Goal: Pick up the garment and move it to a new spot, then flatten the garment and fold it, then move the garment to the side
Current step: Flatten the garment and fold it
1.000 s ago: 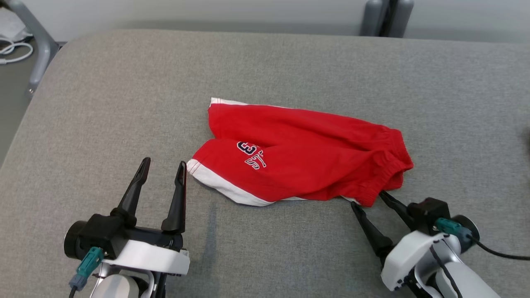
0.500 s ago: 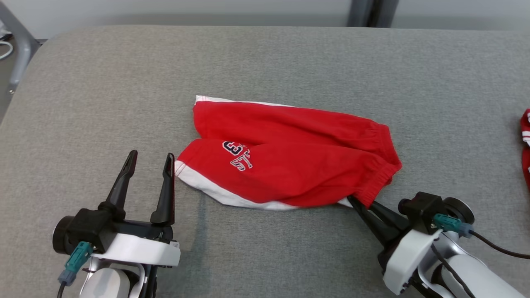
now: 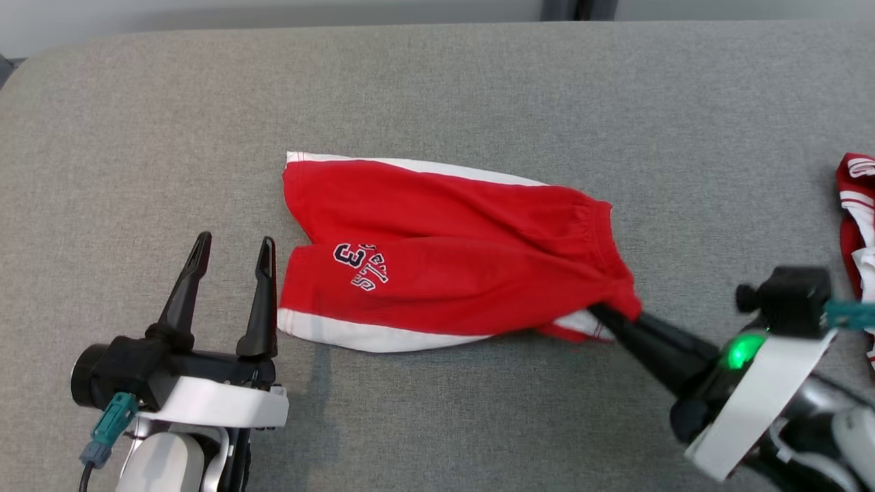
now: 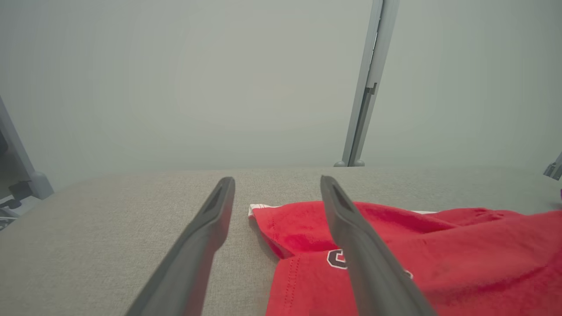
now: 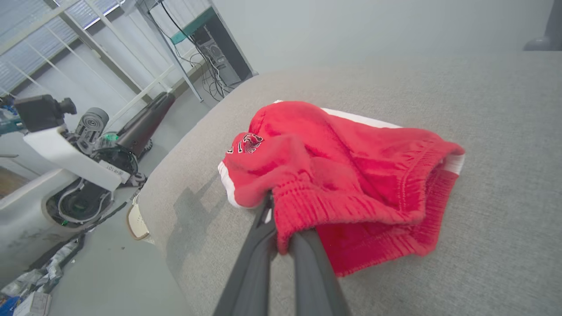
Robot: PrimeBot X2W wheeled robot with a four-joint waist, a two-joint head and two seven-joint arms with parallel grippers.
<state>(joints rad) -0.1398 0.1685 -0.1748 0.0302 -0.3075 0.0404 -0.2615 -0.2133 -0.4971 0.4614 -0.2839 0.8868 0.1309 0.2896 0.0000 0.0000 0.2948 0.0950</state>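
The garment (image 3: 444,253) is a pair of red shorts with white trim and a dark number print, lying crumpled on the grey padded table (image 3: 437,89). My right gripper (image 3: 608,316) is shut on the elastic waistband corner at the garment's near right end; in the right wrist view the red garment (image 5: 342,166) bunches over the closed fingers (image 5: 263,245). My left gripper (image 3: 232,247) stands open just left of the leg hem, apart from the cloth. The left wrist view has the garment (image 4: 417,250) behind the right finger (image 4: 351,228).
Another red and white cloth (image 3: 858,205) lies at the table's right edge. Grey posts (image 4: 366,83) stand behind the table. The right wrist view has my left arm (image 5: 74,149) and the floor past the table's rounded corner.
My right gripper has shut on the waistband corner and lifted it up. The head camera has shifted, so the other cloth came into view. The left gripper stays open.
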